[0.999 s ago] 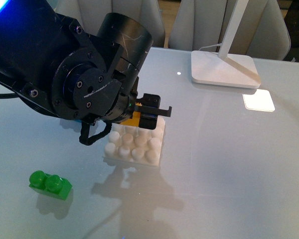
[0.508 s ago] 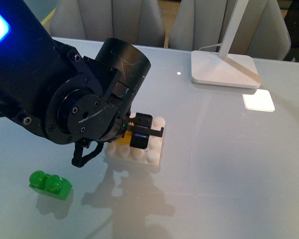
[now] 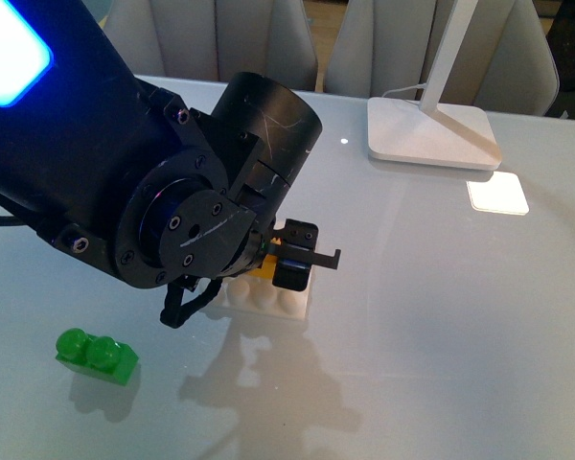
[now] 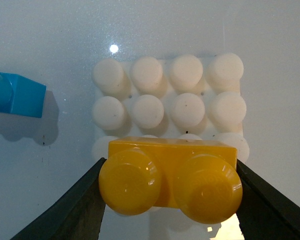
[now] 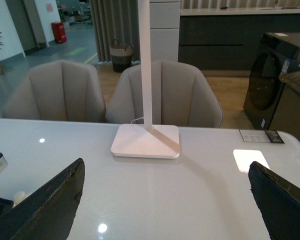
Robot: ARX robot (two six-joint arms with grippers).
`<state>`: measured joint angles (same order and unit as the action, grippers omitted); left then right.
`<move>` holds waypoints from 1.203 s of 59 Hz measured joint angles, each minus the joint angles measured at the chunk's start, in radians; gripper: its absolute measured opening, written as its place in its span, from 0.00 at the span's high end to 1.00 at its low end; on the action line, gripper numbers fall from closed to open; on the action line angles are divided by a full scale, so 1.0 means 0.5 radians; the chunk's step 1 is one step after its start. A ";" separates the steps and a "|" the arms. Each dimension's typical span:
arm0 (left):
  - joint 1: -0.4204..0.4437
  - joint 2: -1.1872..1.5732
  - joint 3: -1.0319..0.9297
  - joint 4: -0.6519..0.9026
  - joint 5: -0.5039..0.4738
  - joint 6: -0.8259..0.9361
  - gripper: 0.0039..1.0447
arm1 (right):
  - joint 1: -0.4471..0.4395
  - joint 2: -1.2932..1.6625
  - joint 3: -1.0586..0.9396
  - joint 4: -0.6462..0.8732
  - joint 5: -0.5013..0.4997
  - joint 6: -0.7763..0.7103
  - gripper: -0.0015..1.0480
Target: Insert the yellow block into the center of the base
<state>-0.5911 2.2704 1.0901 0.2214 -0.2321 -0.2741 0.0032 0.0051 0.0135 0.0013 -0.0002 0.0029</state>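
Note:
My left gripper (image 3: 286, 257) is shut on the yellow block (image 4: 171, 176), a glossy two-stud brick held between the black fingers (image 4: 75, 210). In the front view only a sliver of the yellow block (image 3: 262, 269) shows behind the arm. The base (image 4: 168, 97), a white studded plate, lies right under the block, which covers its near row of studs; whether they touch I cannot tell. In the front view the base (image 3: 268, 301) is mostly hidden by the left arm. My right gripper (image 5: 165, 200) is open and empty, high over the table, facing the lamp.
A green two-stud brick (image 3: 97, 356) lies at the front left. A blue brick (image 4: 15, 94) lies beside the base. A white lamp foot (image 3: 431, 132) with its stem stands at the back right, with a bright light patch (image 3: 497, 195) beside it. Chairs stand behind the table.
My left gripper has moved across with the yellow block from above the base's far side to farther over the base, covering more of the plate.

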 joint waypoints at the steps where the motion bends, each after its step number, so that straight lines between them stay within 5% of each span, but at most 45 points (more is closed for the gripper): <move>1: 0.000 0.000 0.004 0.000 -0.001 0.002 0.40 | 0.001 0.000 0.000 0.000 0.000 0.000 0.08; 71: -0.014 0.089 0.034 0.031 -0.005 0.022 0.40 | 0.000 0.000 0.000 0.000 0.000 0.000 0.08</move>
<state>-0.5980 2.3150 1.1069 0.2371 -0.2344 -0.2630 0.0032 0.0051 0.0135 0.0013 -0.0002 0.0029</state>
